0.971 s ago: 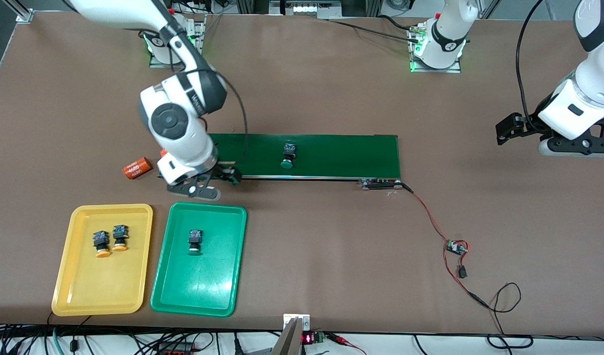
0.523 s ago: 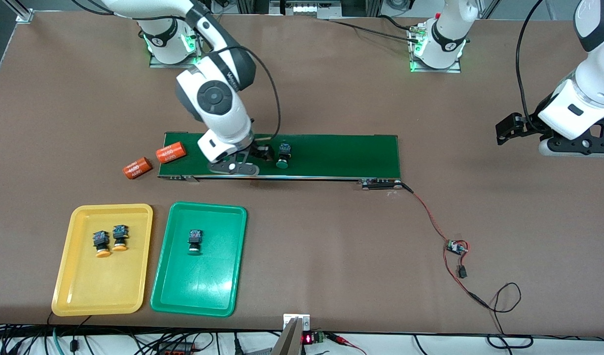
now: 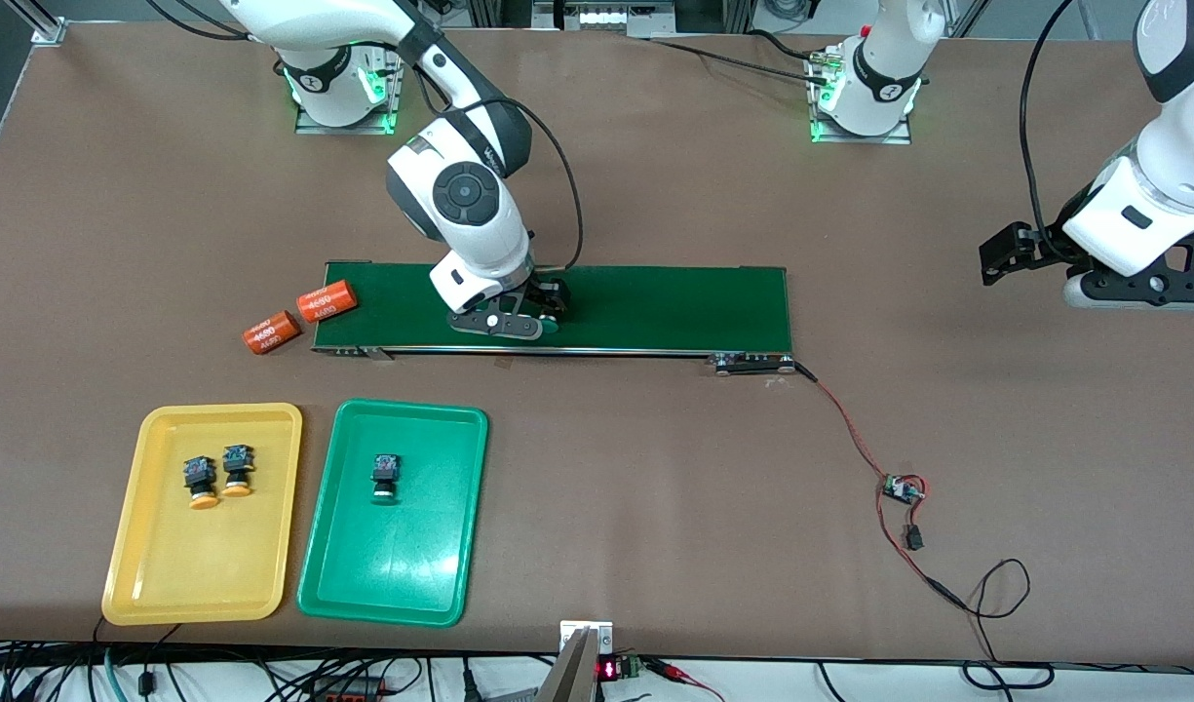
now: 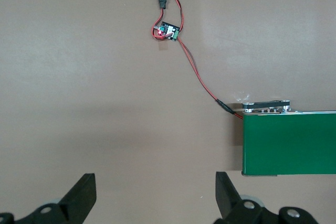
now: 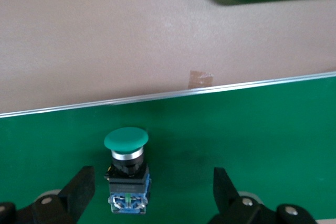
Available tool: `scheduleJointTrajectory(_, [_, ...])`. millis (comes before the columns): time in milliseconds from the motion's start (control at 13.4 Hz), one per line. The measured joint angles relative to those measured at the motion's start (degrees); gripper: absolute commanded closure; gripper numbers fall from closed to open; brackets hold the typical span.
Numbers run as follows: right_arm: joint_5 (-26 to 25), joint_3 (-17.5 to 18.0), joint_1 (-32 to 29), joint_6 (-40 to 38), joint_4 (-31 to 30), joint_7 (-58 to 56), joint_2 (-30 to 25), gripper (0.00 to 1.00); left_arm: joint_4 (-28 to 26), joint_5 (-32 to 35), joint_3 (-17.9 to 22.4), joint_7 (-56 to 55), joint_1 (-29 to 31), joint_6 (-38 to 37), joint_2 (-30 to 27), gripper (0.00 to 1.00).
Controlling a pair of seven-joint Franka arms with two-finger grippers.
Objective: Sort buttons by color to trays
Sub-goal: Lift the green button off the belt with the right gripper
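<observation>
A green-capped button (image 5: 127,171) lies on its side on the dark-green conveyor belt (image 3: 674,307). My right gripper (image 3: 546,310) is low over it and open. In the right wrist view the button lies between the fingers of that gripper (image 5: 152,192), closer to one finger (image 5: 81,190) and untouched. The front view mostly hides this button under the hand. The green tray (image 3: 392,575) holds one green-capped button (image 3: 385,478). The yellow tray (image 3: 168,575) holds two yellow-capped buttons (image 3: 199,482) (image 3: 236,470). My left gripper (image 3: 1011,255) waits open and empty over bare table at the left arm's end.
Two orange cylinders lie at the belt's end toward the right arm, one (image 3: 327,300) on the belt and one (image 3: 269,332) on the table. A red-black wire runs from the belt's other end to a small circuit board (image 3: 904,487), which also shows in the left wrist view (image 4: 168,31).
My right arm moved from beside the green tray along the belt to over the green-capped button. The orange cylinder on the belt came into view and shifted toward the belt's end. Left arm unmoved.
</observation>
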Motion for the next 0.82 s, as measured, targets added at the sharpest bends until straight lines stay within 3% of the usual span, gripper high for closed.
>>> scheduleJointTrajectory(299, [0.0,0.0,0.2,0.1,0.0,1.9,1.4,0.0,0.0,0.0,0.0,0.0,0.0,-0.3,0.0,0.0])
scheduleJointTrajectory(523, [0.0,0.0,0.4,1.2,0.0,2.3,2.8,0.1,0.0,0.0,0.1,0.0,0.2,-0.6,0.0,0.0])
scheduleJointTrajectory(672, [0.0,0.0,0.4,2.1,0.0,2.4,3.5,0.28,0.0,0.0,0.1,0.0,0.4,-0.7,0.0,0.0])
scheduleJointTrajectory(822, [0.0,0.0,0.4,2.5,0.0,2.4,4.0,0.64,0.0,0.0,0.1,0.0,0.4,-0.7,0.0,0.0])
